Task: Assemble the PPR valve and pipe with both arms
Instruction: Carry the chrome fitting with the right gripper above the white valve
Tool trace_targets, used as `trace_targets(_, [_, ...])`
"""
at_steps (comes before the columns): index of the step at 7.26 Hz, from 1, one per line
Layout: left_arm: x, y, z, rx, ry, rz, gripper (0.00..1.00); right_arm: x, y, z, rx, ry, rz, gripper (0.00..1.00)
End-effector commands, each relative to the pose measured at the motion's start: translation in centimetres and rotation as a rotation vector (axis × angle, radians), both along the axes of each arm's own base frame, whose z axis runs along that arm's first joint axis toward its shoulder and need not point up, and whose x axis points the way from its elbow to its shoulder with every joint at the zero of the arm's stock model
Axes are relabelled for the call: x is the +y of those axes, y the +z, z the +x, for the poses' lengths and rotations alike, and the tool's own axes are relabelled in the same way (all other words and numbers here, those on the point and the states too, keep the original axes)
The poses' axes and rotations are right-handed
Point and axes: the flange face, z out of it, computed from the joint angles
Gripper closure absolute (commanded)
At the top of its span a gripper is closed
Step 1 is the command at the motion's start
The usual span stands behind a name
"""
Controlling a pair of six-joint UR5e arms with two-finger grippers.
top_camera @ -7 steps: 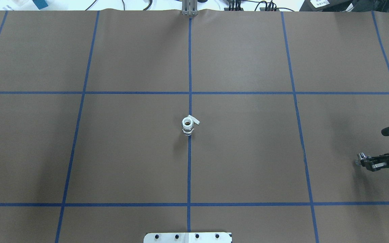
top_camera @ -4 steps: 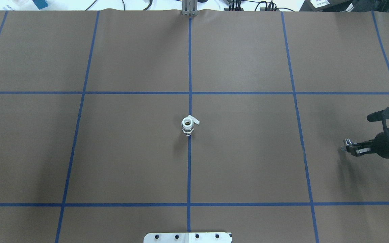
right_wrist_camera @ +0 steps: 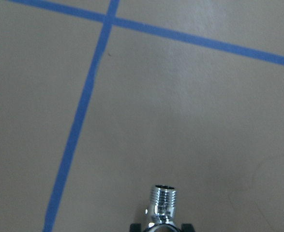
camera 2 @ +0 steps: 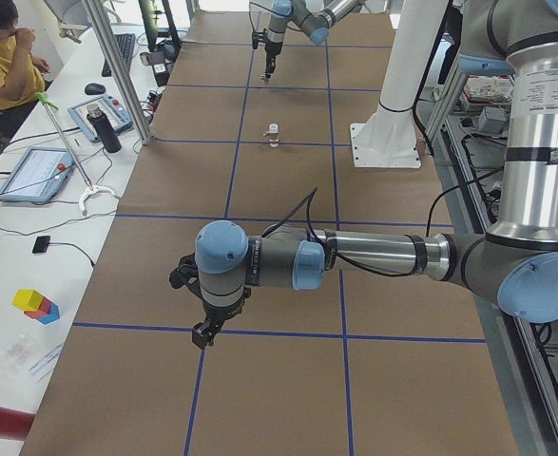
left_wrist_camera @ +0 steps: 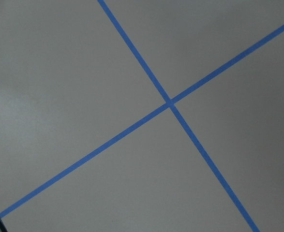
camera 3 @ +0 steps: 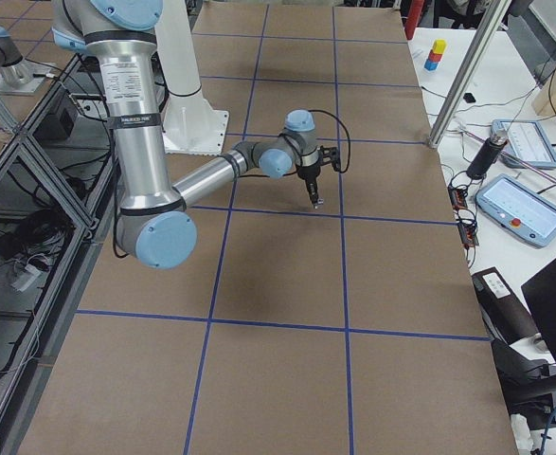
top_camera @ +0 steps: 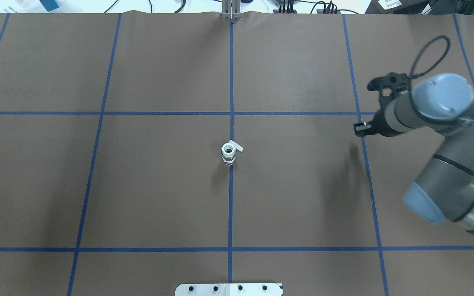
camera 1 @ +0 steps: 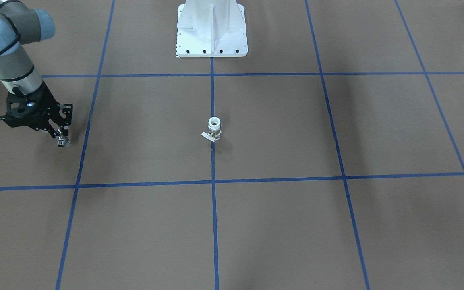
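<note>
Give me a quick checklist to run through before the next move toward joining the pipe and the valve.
1. Pipe gripped in right tool, threaded end sticking out: ok.
2. PPR valve standing upright, open end up: ok.
3. Valve held by left tool: not ok; it stands free, with the left tool far from it.
4. Left tool open for grasping: cannot tell.
5. Pipe lined up with the valve opening: not ok; they are far apart.

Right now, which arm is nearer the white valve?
Right. Its fingers, holding the metal fitting, hover at the first blue line right of the valve; the left fingers hang near the second line leftward.
</note>
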Motion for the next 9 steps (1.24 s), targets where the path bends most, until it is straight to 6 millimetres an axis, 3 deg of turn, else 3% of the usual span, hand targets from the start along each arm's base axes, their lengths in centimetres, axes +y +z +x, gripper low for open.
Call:
trace_targets(1, [0.0, 0.2, 0.0, 0.001, -0.001, -0.006, 0.00, -4.3, -13.7, -10.4, -0.073, 0.149, -0.107, 1.00])
trace_targets(3, [0.0, 0.3, 0.0, 0.001, -0.001, -0.007, 0.00, -2.8, -22.4, -12.2, -0.182, 0.250, -0.195, 1.00])
trace_targets(5, [0.0, 0.8, 0.0, 0.002, -0.003, -0.019, 0.00, 0.6, -30.3, -13.4, -0.164, 0.316, -0.327, 1.00])
trace_targets(6, [0.1, 1.1, 0.0, 0.018, -0.069, -0.087, 0.00, 2.2, -31.1, -14.5, -0.161, 0.341, -0.381, 1.00])
trace_targets(7, [0.1, 0.3, 0.6, 0.112, -0.179, -0.187, 0.00, 3.6, -30.8, -15.9, -0.162, 0.364, -0.428, 1.00])
trace_targets(9, [1.1, 1.1, 1.0, 0.154, -0.173, -0.174, 0.00, 6.7, -29.4, -18.9, -0.139, 0.399, -0.452, 1.00])
